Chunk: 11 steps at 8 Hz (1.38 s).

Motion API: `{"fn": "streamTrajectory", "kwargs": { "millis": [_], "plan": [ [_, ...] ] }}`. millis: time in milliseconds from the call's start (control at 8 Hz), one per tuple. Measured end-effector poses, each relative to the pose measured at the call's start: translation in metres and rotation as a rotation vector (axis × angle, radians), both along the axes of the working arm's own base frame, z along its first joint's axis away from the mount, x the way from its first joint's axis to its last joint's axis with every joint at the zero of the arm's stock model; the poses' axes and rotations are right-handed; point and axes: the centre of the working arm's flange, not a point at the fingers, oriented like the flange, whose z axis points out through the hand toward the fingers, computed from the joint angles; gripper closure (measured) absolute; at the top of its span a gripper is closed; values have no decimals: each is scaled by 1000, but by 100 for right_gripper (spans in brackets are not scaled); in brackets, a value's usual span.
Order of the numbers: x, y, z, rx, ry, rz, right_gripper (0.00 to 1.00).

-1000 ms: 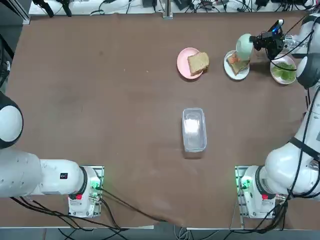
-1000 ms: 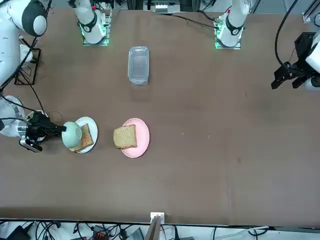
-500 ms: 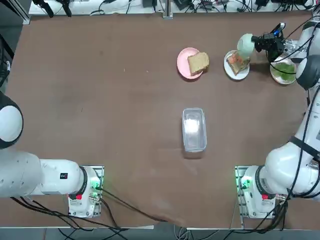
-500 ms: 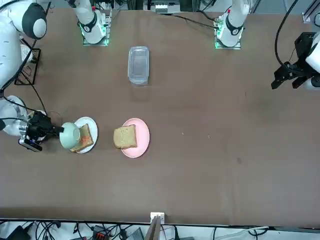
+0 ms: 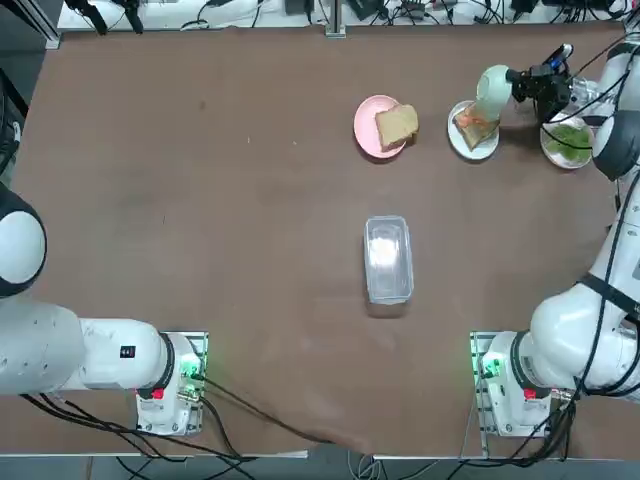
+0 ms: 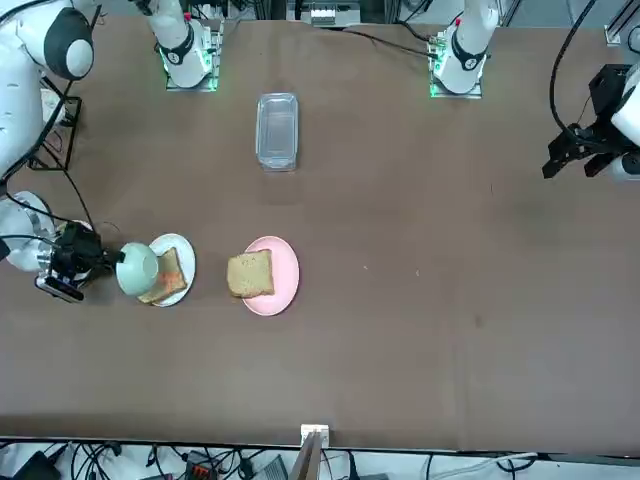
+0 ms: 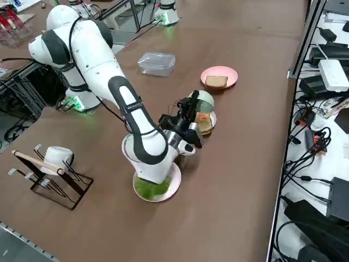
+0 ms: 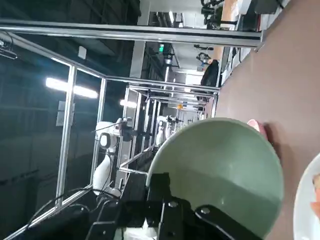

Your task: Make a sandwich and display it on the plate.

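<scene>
A small white plate (image 5: 459, 142) (image 6: 186, 262) at the far right of the table carries one bread slice with orange filling (image 5: 476, 123) (image 7: 205, 124). Another bread slice (image 5: 397, 125) (image 6: 250, 273) lies on the pink plate (image 5: 364, 126). My right gripper (image 5: 515, 82) (image 6: 108, 260) (image 7: 188, 110) is shut on the rim of a pale-green bowl (image 5: 492, 88) (image 6: 137, 270) (image 8: 225, 170). It holds the bowl tipped on its side just above the white plate's outer edge. Green lettuce sits on a separate plate (image 5: 568, 141) (image 7: 155, 188) beside the arm.
A clear lidded container (image 5: 388, 258) (image 6: 277, 130) lies at mid-table. A rack with a mug (image 7: 52, 164) stands on the table near its right edge. The right arm's elbow hangs over the lettuce plate.
The gripper has drawn the tipped bowl a little toward the table's right edge, so more of the filled slice shows.
</scene>
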Motion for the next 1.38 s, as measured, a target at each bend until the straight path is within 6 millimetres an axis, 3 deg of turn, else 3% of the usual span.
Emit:
{"fn": "streamTrajectory", "kwargs": {
  "millis": [250,625,875,1375],
  "plan": [
    [16,-21,39,-101,-5,28,98],
    [39,-51,94,-429,-25,65,98],
    [59,-48,111,-684,-43,101,98],
    [102,-16,136,-1261,-129,189,98]
  ]
}}
